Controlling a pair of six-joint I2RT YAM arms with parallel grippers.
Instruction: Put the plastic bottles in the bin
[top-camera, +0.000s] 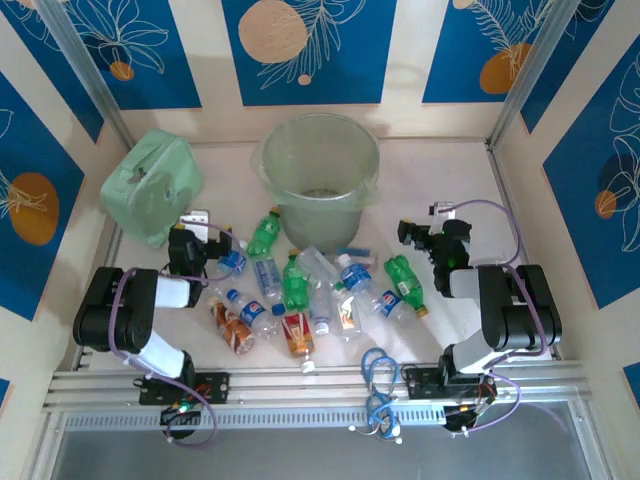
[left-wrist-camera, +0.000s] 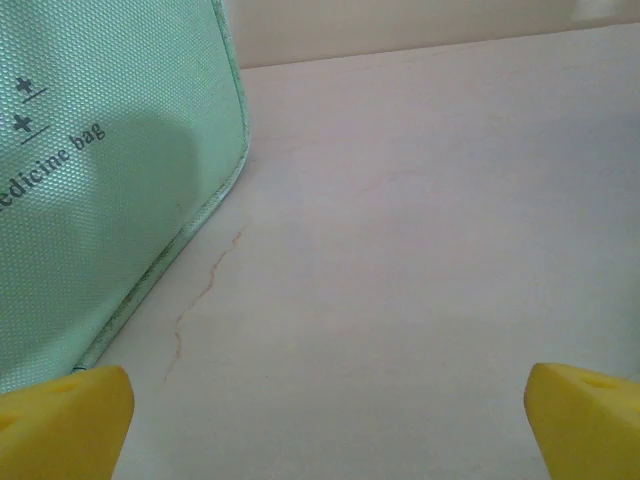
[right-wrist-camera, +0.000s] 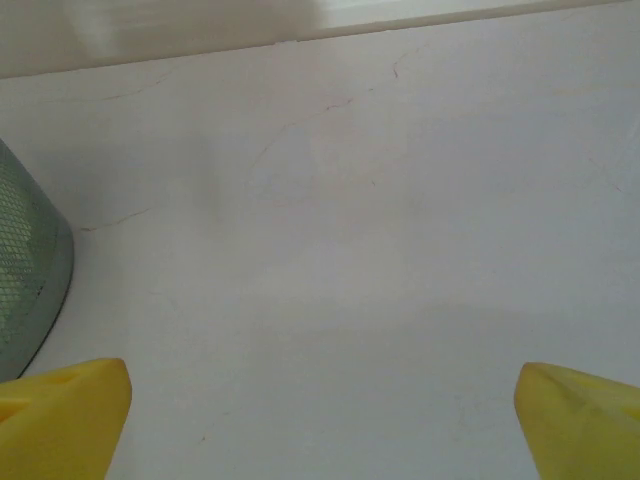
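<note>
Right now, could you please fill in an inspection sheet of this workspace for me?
Surface: pale table, fine hairline cracks.
Job's things: plastic bottles lying scattered between the arms; bin upright behind them, lined.
Clutter: mint-green medicine bag at far left.
Grippers: left gripper and right gripper, fingers wide apart, holding nothing.
Cables: blue cable coils at the near rail.
Surroundings: blue leaf-patterned wall panels around the table.
</note>
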